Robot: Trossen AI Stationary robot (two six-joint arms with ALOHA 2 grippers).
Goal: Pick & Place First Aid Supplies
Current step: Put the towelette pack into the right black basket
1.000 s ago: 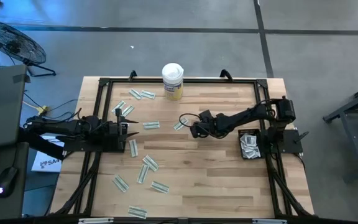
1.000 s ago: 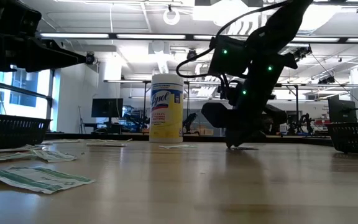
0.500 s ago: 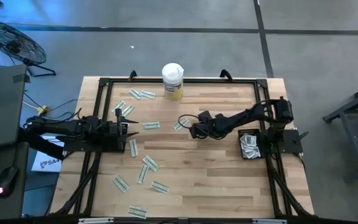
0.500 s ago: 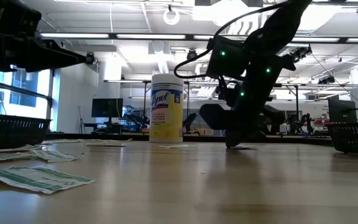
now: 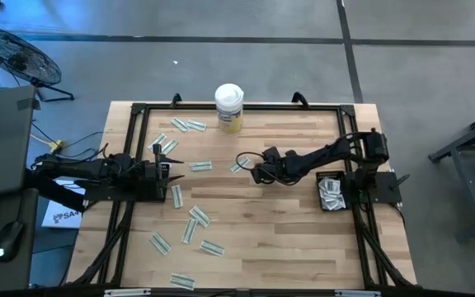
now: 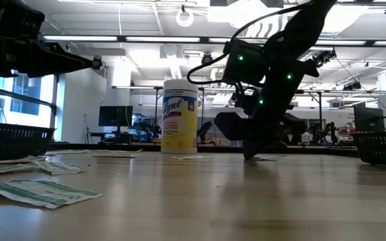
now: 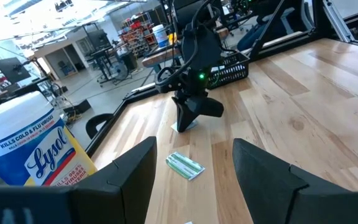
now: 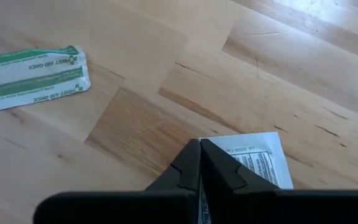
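Observation:
Several narrow green-white strip packets lie flat over the table's left half; one shows in the right wrist view. A small white square packet lies flat near the table's middle. My right gripper is down at the table, shut, with its tips at that packet's corner. My left gripper is open and hovers at the table's left, touching nothing. My right gripper's shut fingertips meet at the white square packet's corner, coming slanting down from the table's right. The packet lies flat on the wood and runs under the fingers, which hide whether the edge sits between them.
A white-lidded yellow-labelled canister stands at the far edge. A dark mesh basket with packets in it sits at the right, by the right arm's base. A black frame borders the table. Bare wood lies between middle and near edge.

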